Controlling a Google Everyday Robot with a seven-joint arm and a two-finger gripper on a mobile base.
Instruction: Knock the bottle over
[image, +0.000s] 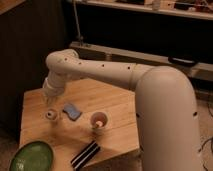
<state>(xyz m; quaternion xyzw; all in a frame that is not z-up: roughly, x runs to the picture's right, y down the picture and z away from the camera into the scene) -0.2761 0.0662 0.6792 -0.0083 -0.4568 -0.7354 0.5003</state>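
The bottle (50, 115) shows as a small pale shape with a whitish round cap on the left part of the wooden table (115, 107). Only a short part of it shows, and I cannot tell whether it stands or is tipping. My gripper (49, 100) hangs at the end of the white arm (100, 72), above and behind the bottle, clear of its top. The pinkish-tan cup (98, 120) stands upright to the right of the bottle, apart from the gripper.
A blue sponge (71, 111) lies between bottle and cup. A green plate (32, 156) sits at the table's front left corner. A black striped flat object (85, 154) lies at the front edge. Dark shelving (150, 30) stands behind the table.
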